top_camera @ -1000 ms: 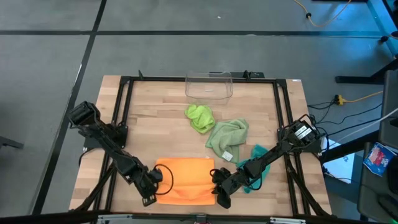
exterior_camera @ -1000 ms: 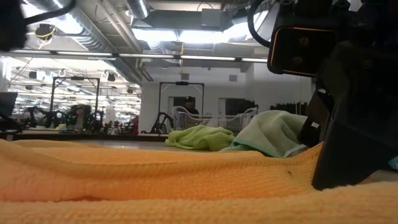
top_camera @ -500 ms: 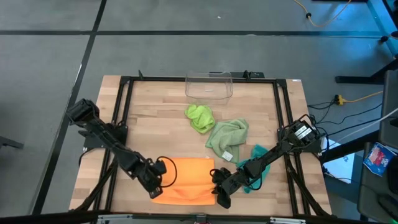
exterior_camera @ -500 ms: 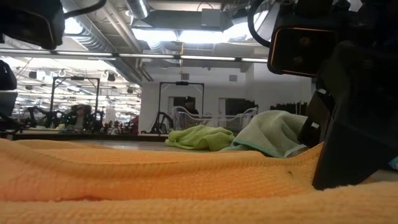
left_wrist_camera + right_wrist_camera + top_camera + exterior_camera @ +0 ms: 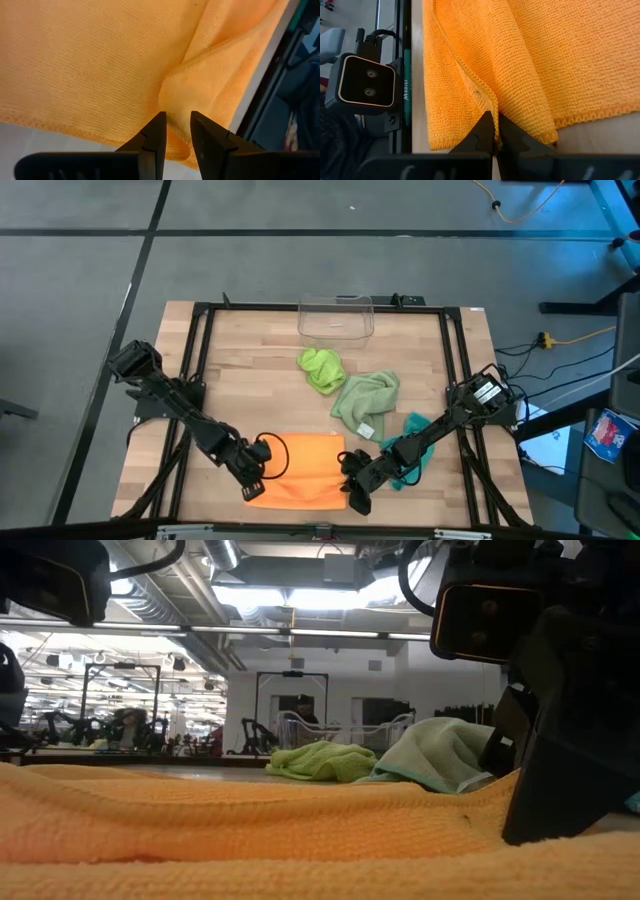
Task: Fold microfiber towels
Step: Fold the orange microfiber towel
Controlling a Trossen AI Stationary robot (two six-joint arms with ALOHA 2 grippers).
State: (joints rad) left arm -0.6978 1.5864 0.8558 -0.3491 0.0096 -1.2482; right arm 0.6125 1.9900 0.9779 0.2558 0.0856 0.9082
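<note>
The orange towel point(image 5: 305, 470) lies at the table's near middle, between my two grippers. My left gripper point(image 5: 256, 483) is part open at its left part, and my right gripper point(image 5: 352, 483) is shut on its right edge. The lime green towel point(image 5: 322, 368) lies crumpled farther back. The sage towel point(image 5: 365, 402) with its white tag point(image 5: 366, 430) lies to the right of it. The teal towel point(image 5: 412, 448) lies partly under my right arm. In the low view the orange towel point(image 5: 250, 830) fills the foreground. My left gripper is part open at a fold of the orange towel point(image 5: 176, 107) near its left edge, slanting down from the table's left. The rest of the towel lies on the table. My right gripper pinches the towel's hemmed right edge point(image 5: 487, 102) between its two fingers, several layers, coming low from the table's right. The towel there rests on the table.
A clear plastic bin point(image 5: 336, 317) stands at the table's far edge. A black frame point(image 5: 195, 360) runs around the tabletop. Bare wood point(image 5: 250, 380) shows to the left of the towels.
My left gripper has gone toward the table's right and a little up, while the orange towel has stayed as it was. My right gripper has kept still.
</note>
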